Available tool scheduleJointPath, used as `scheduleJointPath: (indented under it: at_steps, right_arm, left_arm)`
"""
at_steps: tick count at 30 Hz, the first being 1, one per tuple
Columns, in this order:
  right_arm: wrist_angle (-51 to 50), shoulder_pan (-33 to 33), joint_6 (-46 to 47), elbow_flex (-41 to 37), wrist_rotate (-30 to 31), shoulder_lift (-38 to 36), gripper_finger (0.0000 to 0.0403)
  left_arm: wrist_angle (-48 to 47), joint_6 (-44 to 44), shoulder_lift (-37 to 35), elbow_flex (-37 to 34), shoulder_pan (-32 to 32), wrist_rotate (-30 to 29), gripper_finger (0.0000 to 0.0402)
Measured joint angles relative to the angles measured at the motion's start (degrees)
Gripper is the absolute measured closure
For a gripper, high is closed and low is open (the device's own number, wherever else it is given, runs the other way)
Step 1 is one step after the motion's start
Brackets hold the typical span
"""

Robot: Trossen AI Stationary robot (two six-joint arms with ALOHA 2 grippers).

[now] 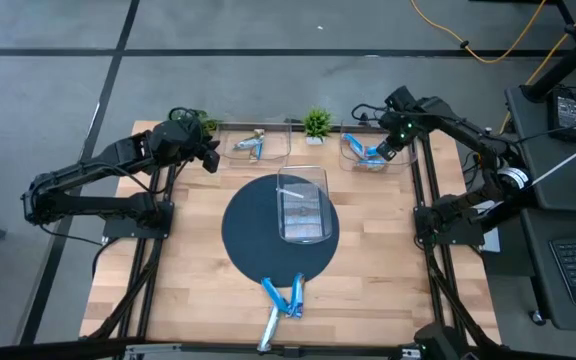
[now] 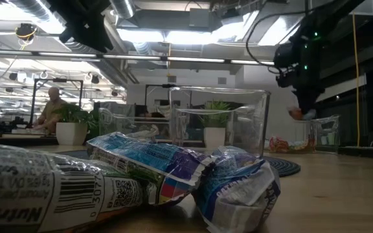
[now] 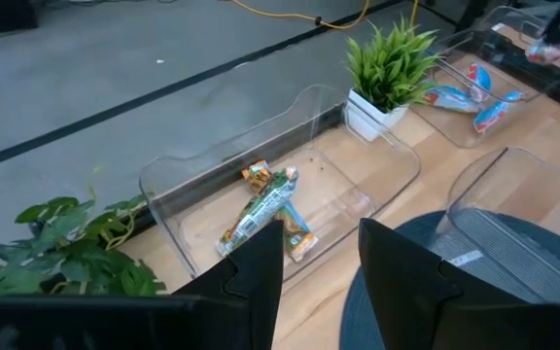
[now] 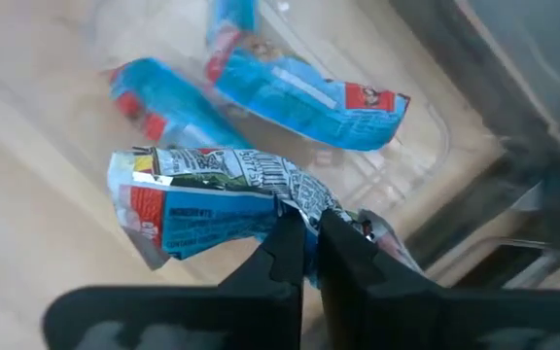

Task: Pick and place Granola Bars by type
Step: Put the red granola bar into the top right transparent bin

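My right gripper [image 4: 304, 248] hangs over the far-right clear bin [image 1: 353, 160] and is shut on a blue-and-red granola bar [image 4: 212, 199]. Three more blue bars [image 4: 299, 92] lie in that bin below it. My left gripper [image 3: 319, 262] is open and empty, hovering just left of the far-left clear bin [image 3: 183, 175], where brown-green bars [image 3: 270, 209] lie flat on the bottom. Three bars [image 1: 283, 300], two blue and one silvery white, lie on the table by its near edge and fill the foreground of the low view [image 2: 154, 162]. My right gripper pinches the blue-and-red bar between its two fingers at one crimped end of the wrapper [image 4: 295, 204], coming from above. The bar is lifted clear above the bin's bottom and sticks out sideways from the fingertips.
A third clear bin [image 1: 303, 205] stands on a dark round mat [image 1: 243, 235] at the table's middle. Small potted plants stand at the far edge, one between the far bins [image 1: 317, 124] and one behind the left gripper [image 1: 203, 122]. Bare wood lies either side of the mat.
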Motion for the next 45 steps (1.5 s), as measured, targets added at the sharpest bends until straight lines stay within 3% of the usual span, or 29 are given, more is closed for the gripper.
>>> scheduleJointPath:
  at_steps: [6,15,33,45]
  right_arm:
    - [5.75,-0.16,2.78,-4.74,-0.02,0.04,0.0381]
    - [9.1,-0.98,5.09,-5.87,2.4,0.02,0.0381]
    - [10.73,-1.23,6.47,-5.87,2.58,6.78,0.0381]
    - [12.71,-1.2,7.89,-5.87,2.58,7.6,0.0334]
  left_arm:
    - [-0.03,0.13,0.34,0.0,-0.01,-1.6,0.0274]
    - [0.0,1.2,3.31,0.0,0.0,-1.62,0.0274]
    - [0.87,1.18,8.41,0.0,-0.02,4.22,0.0274]
    - [0.9,1.03,8.37,0.0,-2.46,4.44,0.0274]
